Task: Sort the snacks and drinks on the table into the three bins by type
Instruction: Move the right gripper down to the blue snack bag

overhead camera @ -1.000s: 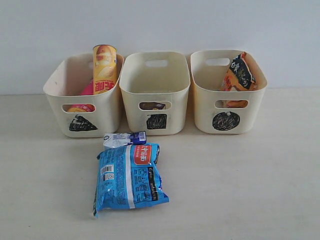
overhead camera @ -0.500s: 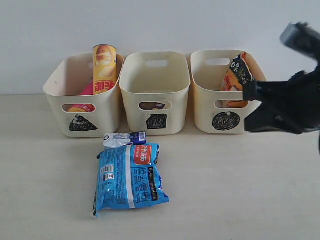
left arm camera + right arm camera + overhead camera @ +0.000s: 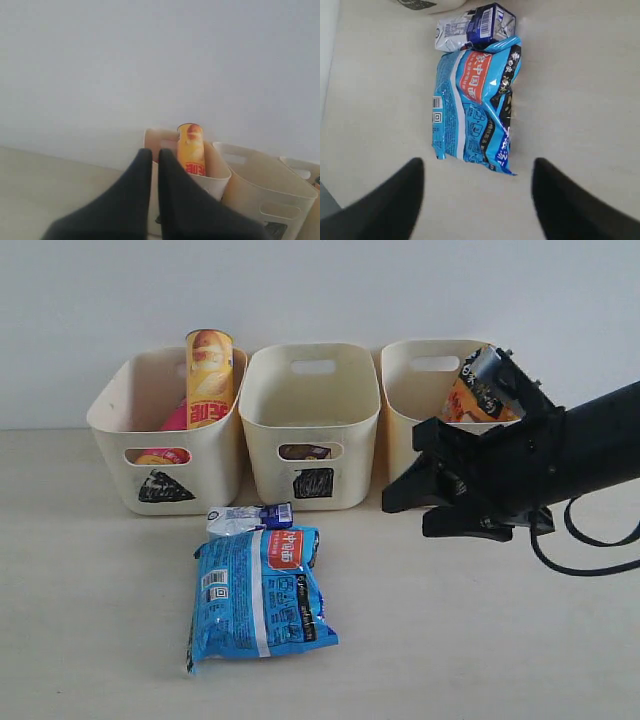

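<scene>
A blue bag (image 3: 258, 595) (image 3: 475, 110) lies flat on the table (image 3: 470, 640), and a small white-and-blue drink carton (image 3: 248, 517) (image 3: 475, 27) lies against its far end. My right gripper (image 3: 405, 518) (image 3: 477, 167) hangs open and empty above the table, right of the bag and in front of the circle bin (image 3: 402, 430). That bin holds an orange-black bag (image 3: 462, 400). The triangle bin (image 3: 118, 425) holds an upright yellow chip tube (image 3: 209, 375) (image 3: 191, 149) and a pink one (image 3: 175, 420). A small purple box (image 3: 305, 452) shows through the slot of the square bin (image 3: 312, 410). My left gripper (image 3: 154, 152) is shut and empty, out of the exterior view.
The three bins stand side by side along a pale wall (image 3: 320, 290). My right arm (image 3: 590, 445) and its cable reach in from the right edge, low over the table. The left wrist view looks at the triangle bin (image 3: 215, 180) from the side.
My right arm came in from the right and swung left and down in front of the circle bin. Its jaws now stand open. The bag, carton and bins have not moved.
</scene>
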Tool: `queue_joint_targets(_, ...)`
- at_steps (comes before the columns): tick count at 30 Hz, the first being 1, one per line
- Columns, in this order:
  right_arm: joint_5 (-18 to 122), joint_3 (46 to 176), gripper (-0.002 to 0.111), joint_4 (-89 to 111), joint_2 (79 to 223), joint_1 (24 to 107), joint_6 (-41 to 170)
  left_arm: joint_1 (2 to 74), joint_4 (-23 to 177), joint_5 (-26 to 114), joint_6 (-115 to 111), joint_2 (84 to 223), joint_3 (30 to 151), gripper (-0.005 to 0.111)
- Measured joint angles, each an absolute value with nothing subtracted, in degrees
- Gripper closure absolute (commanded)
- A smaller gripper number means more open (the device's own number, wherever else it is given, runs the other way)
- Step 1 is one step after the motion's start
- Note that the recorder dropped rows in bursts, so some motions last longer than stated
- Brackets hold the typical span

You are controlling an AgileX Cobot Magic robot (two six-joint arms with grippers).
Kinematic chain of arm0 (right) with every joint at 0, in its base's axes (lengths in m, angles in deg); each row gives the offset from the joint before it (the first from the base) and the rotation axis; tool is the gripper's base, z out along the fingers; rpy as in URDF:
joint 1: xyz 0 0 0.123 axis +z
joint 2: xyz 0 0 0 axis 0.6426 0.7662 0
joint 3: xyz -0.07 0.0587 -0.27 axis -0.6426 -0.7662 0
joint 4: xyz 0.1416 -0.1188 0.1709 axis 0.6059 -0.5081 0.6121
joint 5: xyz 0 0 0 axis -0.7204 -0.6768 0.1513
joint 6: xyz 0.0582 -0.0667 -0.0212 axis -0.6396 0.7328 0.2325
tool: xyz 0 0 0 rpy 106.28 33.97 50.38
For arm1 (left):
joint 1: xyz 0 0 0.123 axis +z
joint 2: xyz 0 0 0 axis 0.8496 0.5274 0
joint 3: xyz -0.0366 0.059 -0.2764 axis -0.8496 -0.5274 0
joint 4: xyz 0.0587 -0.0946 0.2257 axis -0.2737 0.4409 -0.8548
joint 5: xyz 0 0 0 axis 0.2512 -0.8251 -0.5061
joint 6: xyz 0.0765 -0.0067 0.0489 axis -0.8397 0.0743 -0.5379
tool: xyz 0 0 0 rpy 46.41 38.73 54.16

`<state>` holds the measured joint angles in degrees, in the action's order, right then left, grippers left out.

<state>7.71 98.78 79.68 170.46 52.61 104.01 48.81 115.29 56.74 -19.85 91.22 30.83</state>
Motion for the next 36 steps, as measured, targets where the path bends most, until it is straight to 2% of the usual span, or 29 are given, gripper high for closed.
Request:
queue_joint_targets(7, 7.6, 103.6, 0.034, 81.0, 177.8, 53.2, 106.2, 48.8, 116.2, 57.0, -20.0, 91.2, 30.8, 0.102)
queue_joint_targets(13, 9.1, 105.9, 0.034, 81.1, 183.5, 58.5, 108.4, 48.8, 116.8, 53.9, -20.0, 90.7, 30.8, 0.102)
queue_joint_targets(19, 15.1, 106.2, 0.034, 81.2, 187.7, 62.9, 110.0, 48.8, 116.8, 50.0, -20.0, 84.5, 30.8, 0.102)
queue_joint_targets(36, 14.5, 114.5, 0.034, 84.0, 196.5, 64.8, 111.7, 48.8, 117.0, 45.7, -20.0, 83.9, 30.8, 0.102)
